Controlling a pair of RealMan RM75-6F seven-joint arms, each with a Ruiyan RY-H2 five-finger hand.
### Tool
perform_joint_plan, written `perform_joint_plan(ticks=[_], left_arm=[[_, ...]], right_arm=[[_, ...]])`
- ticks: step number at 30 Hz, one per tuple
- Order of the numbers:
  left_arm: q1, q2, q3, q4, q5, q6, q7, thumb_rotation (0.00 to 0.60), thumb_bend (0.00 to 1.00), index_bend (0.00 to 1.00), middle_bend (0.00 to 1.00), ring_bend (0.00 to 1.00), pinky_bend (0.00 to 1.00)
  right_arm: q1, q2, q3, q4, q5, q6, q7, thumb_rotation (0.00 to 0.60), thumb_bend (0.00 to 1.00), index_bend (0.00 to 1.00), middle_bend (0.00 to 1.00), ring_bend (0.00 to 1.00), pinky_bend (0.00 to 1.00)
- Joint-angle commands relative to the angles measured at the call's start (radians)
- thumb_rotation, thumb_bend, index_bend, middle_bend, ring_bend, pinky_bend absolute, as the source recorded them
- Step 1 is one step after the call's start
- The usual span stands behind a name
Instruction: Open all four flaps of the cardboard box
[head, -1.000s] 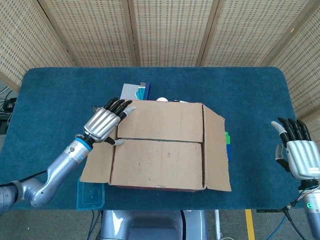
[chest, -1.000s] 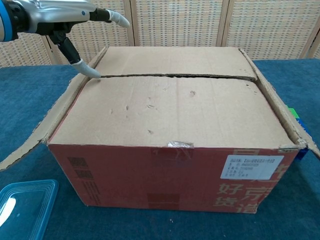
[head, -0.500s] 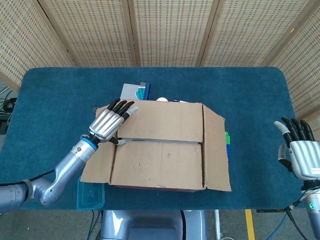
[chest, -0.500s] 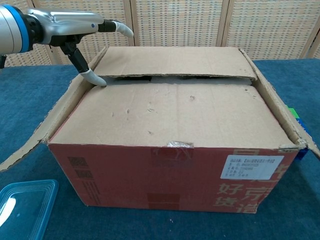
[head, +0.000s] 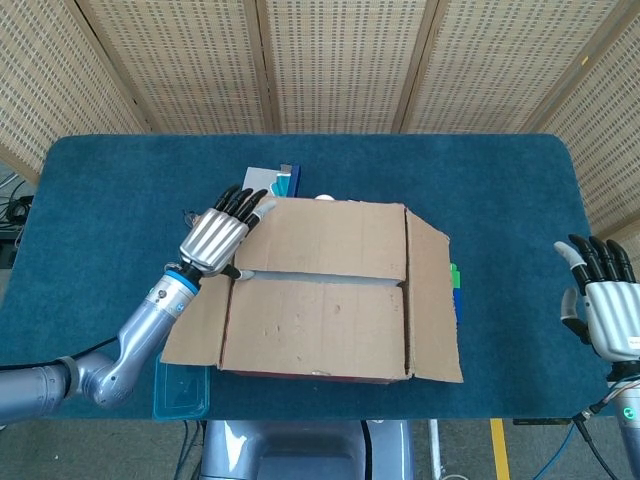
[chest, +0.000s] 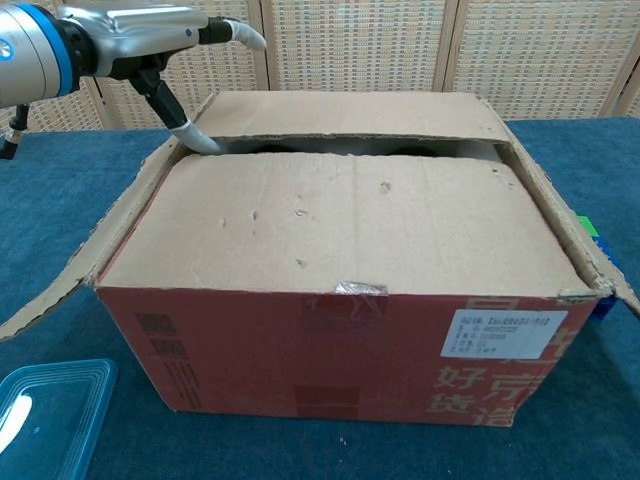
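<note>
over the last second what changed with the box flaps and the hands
The left hand hooked a fingertip under the far flap and lifted it, widening the seam into a gap. The near flap, side flaps and right hand barely moved.

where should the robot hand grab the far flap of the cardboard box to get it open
Probably the far flap is best taken along its raised free edge at the centre seam, coming from the box's left end. That edge stands lifted above the near flap, leaving a dark gap fingers can hook under. The left robot hand already has a fingertip at that corner.
</note>
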Motion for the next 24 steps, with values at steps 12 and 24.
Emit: perform_joint_plan(ticks=[12,24], left_arm=[[0.052,0.059,-0.048,-0.013,0.134,0.123,-0.082,0.495,0.11,0.06,0.0,0.0,0.0],[-0.011,0.02,-0.129,0.138,0.126,0.101,-0.101,0.495,0.11,0.06,0.0,0.0,0.0]], right_arm=[[0.003,-0.002,0.002,0.001,-0.004,-0.004,0.003,0.6,0.78,0.13,0.09,0.0,0.0],[-0.002,0.005,0.003,-0.006,-0.005,0.002,0.001,0.6,0.78,0.13,0.09,0.0,0.0]])
